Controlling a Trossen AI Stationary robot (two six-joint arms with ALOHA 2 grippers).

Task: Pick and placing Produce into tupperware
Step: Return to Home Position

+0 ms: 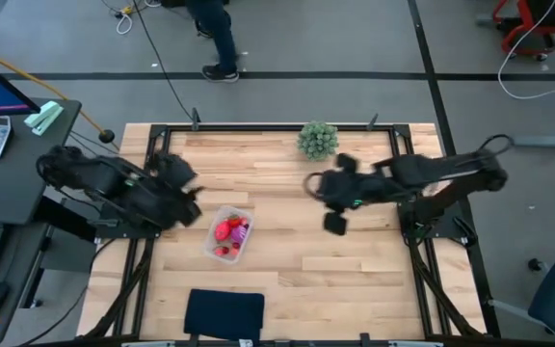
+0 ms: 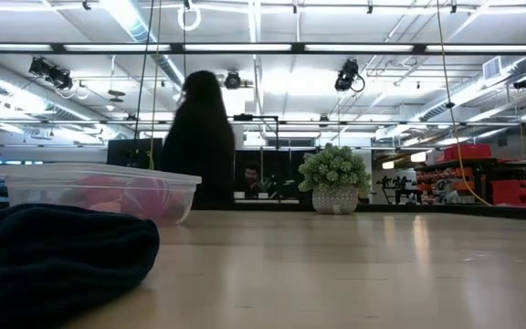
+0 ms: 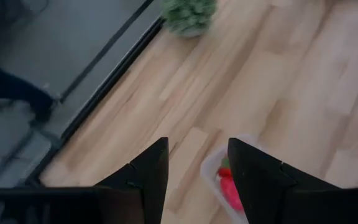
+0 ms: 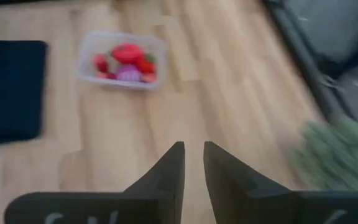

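Observation:
The clear tupperware (image 1: 242, 219) rests flat on the wooden table, left of centre. It holds the produce (image 4: 126, 62): small red pieces, one bigger red piece and a purple ball. In the low view the tupperware (image 2: 99, 190) shows at the left with no gripper in sight. My left gripper (image 3: 197, 168) hovers open above the table by the tub's far left corner, and the tub's rim (image 3: 211, 167) shows between its fingers. My right gripper (image 4: 194, 165) hangs high over the table's middle right, its fingers a narrow gap apart with nothing between them. It points toward the tub from well away.
A green bushy plant in a pot (image 1: 317, 140) stands at the far edge. A black flat pad (image 1: 224, 313) lies at the near edge and fills the low view's front left (image 2: 53, 251). A person (image 1: 215, 39) walks on the floor beyond the far edge.

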